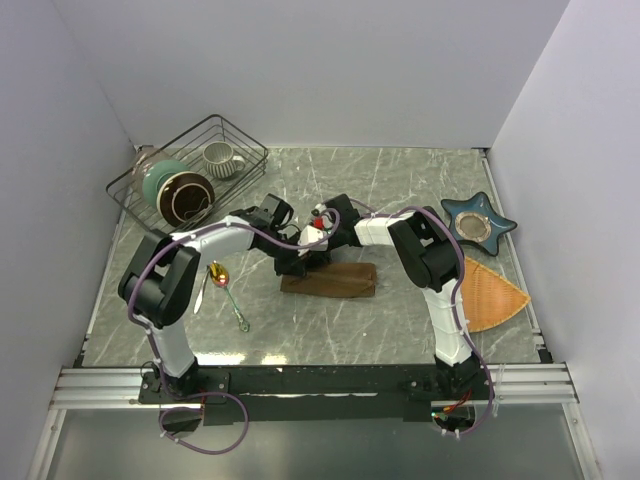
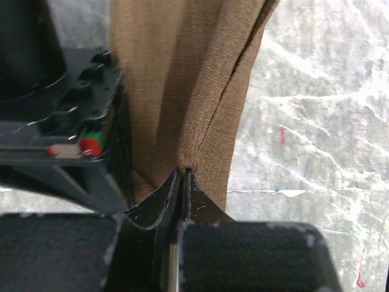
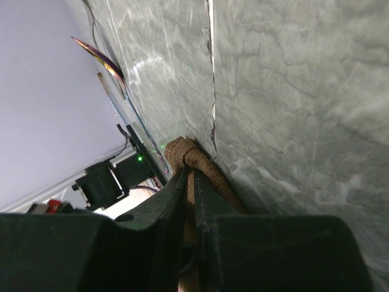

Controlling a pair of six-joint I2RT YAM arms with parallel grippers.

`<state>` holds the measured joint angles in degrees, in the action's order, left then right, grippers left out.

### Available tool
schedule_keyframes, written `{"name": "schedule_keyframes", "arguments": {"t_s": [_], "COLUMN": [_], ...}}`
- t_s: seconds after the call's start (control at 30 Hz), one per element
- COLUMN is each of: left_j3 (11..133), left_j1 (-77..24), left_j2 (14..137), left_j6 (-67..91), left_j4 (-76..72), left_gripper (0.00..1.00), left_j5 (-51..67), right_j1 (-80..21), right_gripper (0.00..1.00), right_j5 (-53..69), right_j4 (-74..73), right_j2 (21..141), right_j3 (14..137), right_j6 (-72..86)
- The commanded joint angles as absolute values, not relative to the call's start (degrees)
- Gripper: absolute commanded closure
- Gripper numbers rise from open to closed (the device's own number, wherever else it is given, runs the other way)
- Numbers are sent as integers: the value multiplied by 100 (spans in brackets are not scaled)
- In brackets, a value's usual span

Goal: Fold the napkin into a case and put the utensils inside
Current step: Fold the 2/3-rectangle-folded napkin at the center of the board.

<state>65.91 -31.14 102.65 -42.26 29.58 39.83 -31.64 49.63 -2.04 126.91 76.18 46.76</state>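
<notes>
A black wire basket [image 1: 246, 141] stands at the far left corner of the grey marbled bench [image 1: 400, 175]. Inside it, a white ribbed mug [image 1: 220, 158] sits toward the back, with a teal bowl [image 1: 160, 178] and a dark brown bowl [image 1: 188, 198] tipped on their sides just beside each other. At the far right lies a blue star-shaped dish [image 1: 478, 222], and nearer, an orange fan-shaped woven mat [image 1: 487, 295].

Arms: we count two, the left arm [image 1: 165, 280] and the right arm [image 1: 432, 262].
Napkin [image 1: 340, 281]: we count one, dark brown.
Utensils: we make out two, a spoon [image 1: 220, 274] and a slim silver piece [image 1: 200, 295] beside it.
Wire basket [image 1: 242, 133]: we count one.
Bowls: we count three, a teal bowl [image 1: 160, 178], a brown bowl [image 1: 188, 197] and a clear pinkish bowl.
Mug [image 1: 222, 157]: we count one.
Star-shaped dish [image 1: 478, 222]: we count one.
Fan-shaped mat [image 1: 488, 295]: we count one.
</notes>
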Motion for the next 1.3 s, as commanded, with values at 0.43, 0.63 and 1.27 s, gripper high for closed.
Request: {"name": "schedule_keyframes", "arguments": {"t_s": [0.43, 0.63, 1.27], "left_j3": [7092, 7067, 6890], "left_j1": [-2988, -2979, -3050], "left_j2": [10784, 10776, 10713], "left_j6": [-3885, -3999, -4095], "left_j4": [2593, 2760, 3014], "left_gripper": [97, 97, 95], "left_j5": [3543, 3340, 3454], "right_j1": [-3375, -3436, -3428], "right_gripper": [82, 83, 74], "right_j5": [4430, 4526, 4887], "right_j4": [-536, -484, -921], "right_j2": [13113, 13122, 12911], "right_j3": [7488, 7418, 7724], "right_j6": [4579, 4649, 4248]}}
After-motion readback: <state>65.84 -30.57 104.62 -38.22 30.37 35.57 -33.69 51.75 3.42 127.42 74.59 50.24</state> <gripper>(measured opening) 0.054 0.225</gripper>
